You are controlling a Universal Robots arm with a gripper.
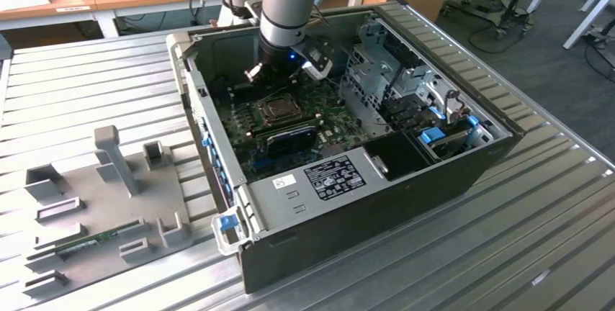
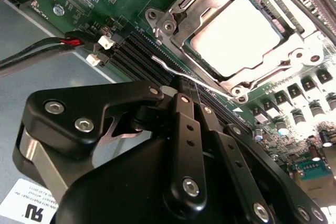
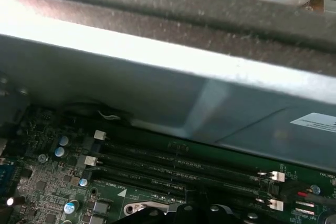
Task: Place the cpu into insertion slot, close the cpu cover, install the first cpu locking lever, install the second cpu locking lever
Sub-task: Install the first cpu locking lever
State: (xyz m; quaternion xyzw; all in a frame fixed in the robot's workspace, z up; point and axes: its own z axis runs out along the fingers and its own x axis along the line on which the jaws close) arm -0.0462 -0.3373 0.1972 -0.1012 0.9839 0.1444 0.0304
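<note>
Lever (image 2: 164, 64), thin silver bent wire, juts from corner of silver-framed insertion slot (image 2: 163, 22); springy, slick, I'd hook its curled end. Black linkage gripper (image 2: 184, 85) closed, tips at wire. Pale square cpu (image 2: 236, 35) seated in slot, windowed silver cpu cover (image 2: 273, 66) down over it.

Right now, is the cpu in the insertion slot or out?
In: the cpu lies flat within the insertion slot, silver frame around it.

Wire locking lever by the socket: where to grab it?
Probably the bent free end of the locking lever, coming from the memory slots side: that tip stands clear of the cpu cover, while the rest of the rod hugs it.
</note>
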